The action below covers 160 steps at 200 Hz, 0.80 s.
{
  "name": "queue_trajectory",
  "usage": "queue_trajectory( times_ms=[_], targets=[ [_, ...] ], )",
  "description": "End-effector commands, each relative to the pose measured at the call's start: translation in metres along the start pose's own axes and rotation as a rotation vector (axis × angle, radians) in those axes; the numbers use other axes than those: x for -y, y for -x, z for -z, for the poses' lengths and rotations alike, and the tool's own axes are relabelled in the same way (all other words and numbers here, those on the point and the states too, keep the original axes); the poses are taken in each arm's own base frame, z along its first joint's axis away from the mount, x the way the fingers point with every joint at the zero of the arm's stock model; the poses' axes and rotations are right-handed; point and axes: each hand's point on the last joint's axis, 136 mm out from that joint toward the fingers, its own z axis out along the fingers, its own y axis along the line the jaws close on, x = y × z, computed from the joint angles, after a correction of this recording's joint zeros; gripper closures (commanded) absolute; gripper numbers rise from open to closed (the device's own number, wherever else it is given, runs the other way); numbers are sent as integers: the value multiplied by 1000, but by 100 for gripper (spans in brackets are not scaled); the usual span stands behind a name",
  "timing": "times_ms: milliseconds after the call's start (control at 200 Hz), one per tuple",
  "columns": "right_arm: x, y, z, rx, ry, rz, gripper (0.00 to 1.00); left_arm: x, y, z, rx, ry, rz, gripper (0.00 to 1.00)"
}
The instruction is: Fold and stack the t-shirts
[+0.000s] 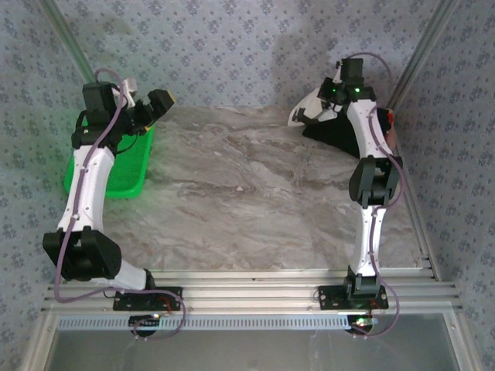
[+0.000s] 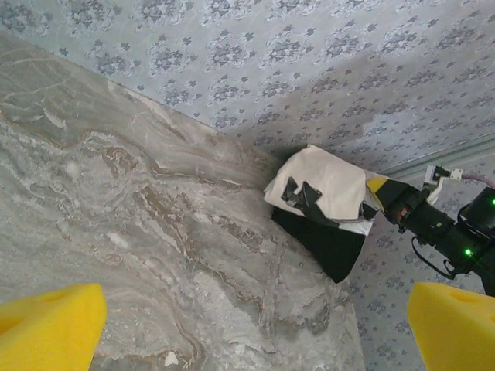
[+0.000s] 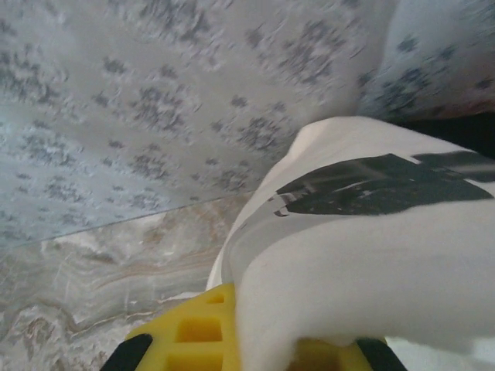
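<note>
Off-white shirt (image 3: 371, 270) sits pinched in right hand (image 3: 259, 348); left hand (image 2: 251, 328) gapes wide.

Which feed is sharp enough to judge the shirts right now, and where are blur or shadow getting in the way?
Right wrist: the off-white shirt sits too close, soft and blurred, the wall too. Left wrist: sharp, but the black shirt reads as a flat dark patch, with shadow on the wall behind. Top external: evenly lit, shirts small.

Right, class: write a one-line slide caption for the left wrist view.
Off-white shirt over the black shirt, far corner of the marble table.
</note>
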Motion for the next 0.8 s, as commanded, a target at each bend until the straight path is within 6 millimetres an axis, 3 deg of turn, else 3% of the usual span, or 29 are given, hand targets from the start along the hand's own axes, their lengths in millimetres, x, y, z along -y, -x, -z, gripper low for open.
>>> queue_trajectory(
  times_ms=[0, 190, 305, 465, 640, 710, 739, 794],
  targets=[
    [-7, -24, -17, -44, 39, -20, 100, 4, -2, 10, 13, -5, -33, 0],
    [-14, -85, -33, -208, 64, -60, 100, -5, -12, 8, -7, 6, -15, 0],
    [-13, -121, -35, -303, 32, -220, 100, -6, -19, 0, -25, 5, -16, 0],
    [-3, -176, -32, -384, -16, -505, 100, 7, -41, -29, -114, 17, -78, 0],
    [-26, -215, -27, -461, -24, -559, 100, 15, -65, -64, -191, 4, -96, 0],
    [-23, -216, -27, -454, -27, -558, 90, 20, -75, -77, -227, -4, -108, 1],
    [-20, -215, -27, -456, -26, -561, 77, 20, -79, -82, -243, -9, -107, 0],
    [-21, -208, -26, -455, 14, -553, 63, 22, -85, -90, -268, -17, -107, 0]
  ],
)
